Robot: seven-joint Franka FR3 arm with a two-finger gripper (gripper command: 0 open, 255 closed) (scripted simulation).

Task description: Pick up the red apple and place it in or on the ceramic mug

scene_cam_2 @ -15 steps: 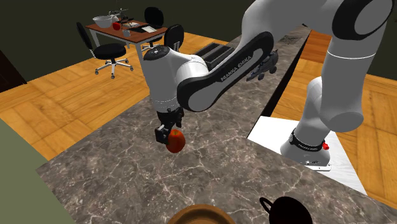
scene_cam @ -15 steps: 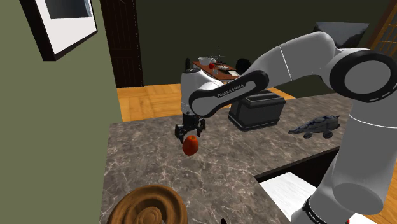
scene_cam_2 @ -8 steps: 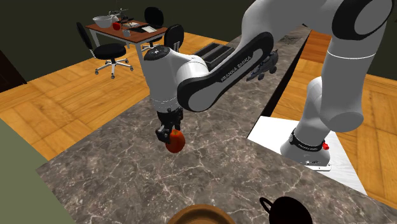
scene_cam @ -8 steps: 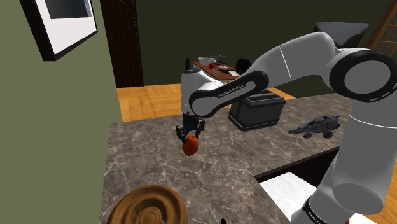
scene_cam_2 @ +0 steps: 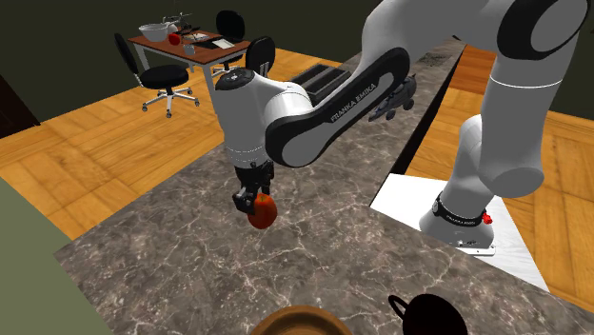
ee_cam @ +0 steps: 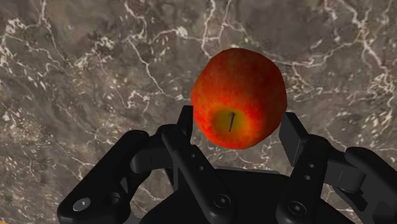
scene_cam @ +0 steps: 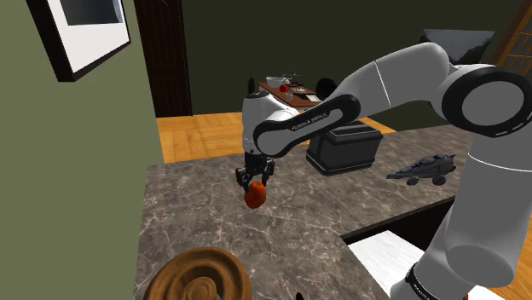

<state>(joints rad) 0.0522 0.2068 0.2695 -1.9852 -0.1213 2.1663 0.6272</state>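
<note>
Apple [ee_cam: 238, 97], red shading to orange, sits clamped in the claw [scene_cam_2: 253, 198]. The two black fingers [ee_cam: 299, 137] press on its opposite flanks, and its stem end faces back toward the hand. It rests under the claw on the dark marbled desk [scene_cam: 213, 226] and, as far as we can judge, is not yet lifted.

We think the coming move turns on one relation. The mug [scene_cam_2: 433, 316], drawn black, stands well apart from the apple, toward the second exterior view's lower right, with its handle on the side facing the apple. A round wooden dish [scene_cam: 200, 273] also lies well apart from the apple, toward the shoulder view's bottom edge. We judge the carry should run from the apple over the desk to the mug, passing beside that dish.

From the wrist view we get the grip itself, fingers hard against the fruit. From the second exterior view we get the mug's bearing. Its mouth is cut by the picture's edge, so we cannot tell how it stands.
</note>
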